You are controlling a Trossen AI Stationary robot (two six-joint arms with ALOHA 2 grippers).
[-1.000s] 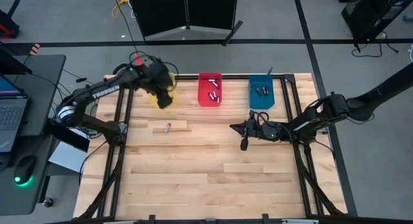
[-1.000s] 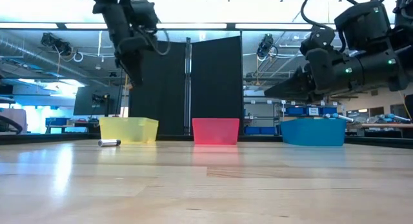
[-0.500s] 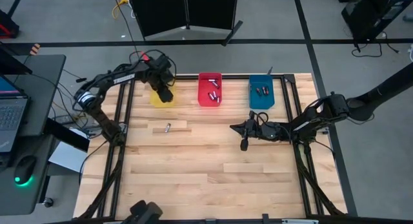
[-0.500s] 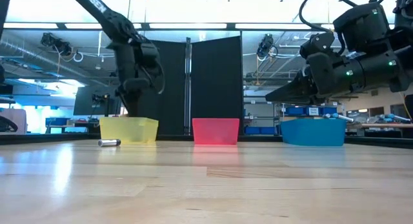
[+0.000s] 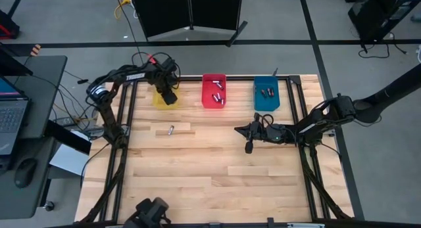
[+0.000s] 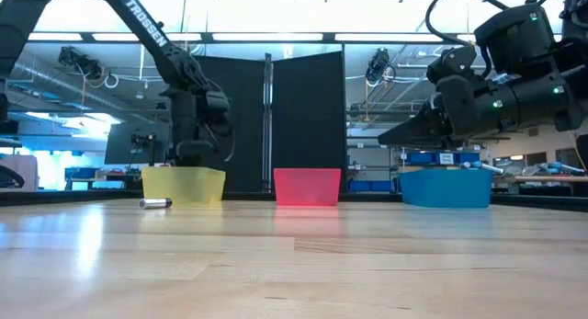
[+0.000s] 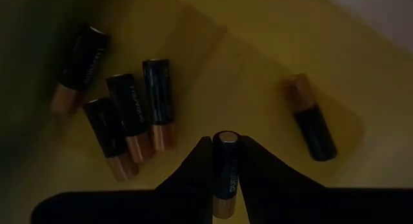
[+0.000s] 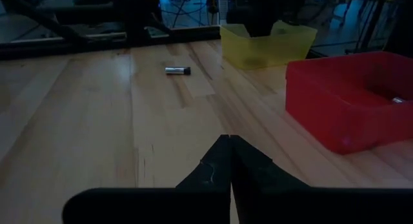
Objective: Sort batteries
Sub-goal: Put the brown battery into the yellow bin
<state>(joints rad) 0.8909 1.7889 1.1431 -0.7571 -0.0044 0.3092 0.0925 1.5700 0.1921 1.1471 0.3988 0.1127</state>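
Observation:
My left gripper [image 5: 170,96] points down into the yellow bin [image 5: 160,100] at the table's far left, shut on a dark battery with a copper end [image 7: 226,166]. Several like batteries [image 7: 129,121] lie flat on the yellow bin's floor. One silvery battery [image 5: 171,130] lies on its side on the bare table nearer than the yellow bin. My right gripper [image 5: 237,129] hangs shut over the table's right half, pointing left, with nothing in it. The red bin [image 5: 214,91] and the blue bin [image 5: 266,94] each hold a few batteries. My left gripper pinches the battery's long sides [image 7: 226,179] between its two fingers. The fingers come from above and point down, and the battery runs along them. Its dark end [image 7: 226,139] sticks out past the fingertips, above the yellow bin's floor.
The three bins stand in a row along the table's far edge. The wooden table [image 5: 217,175] shows bare boards from the middle to the near edge. Black frame rails [image 5: 125,156] run along the table's left and right sides.
My left gripper has gone down from high above the table into the yellow bin, shifting slightly toward the table's right. My right gripper has kept still.

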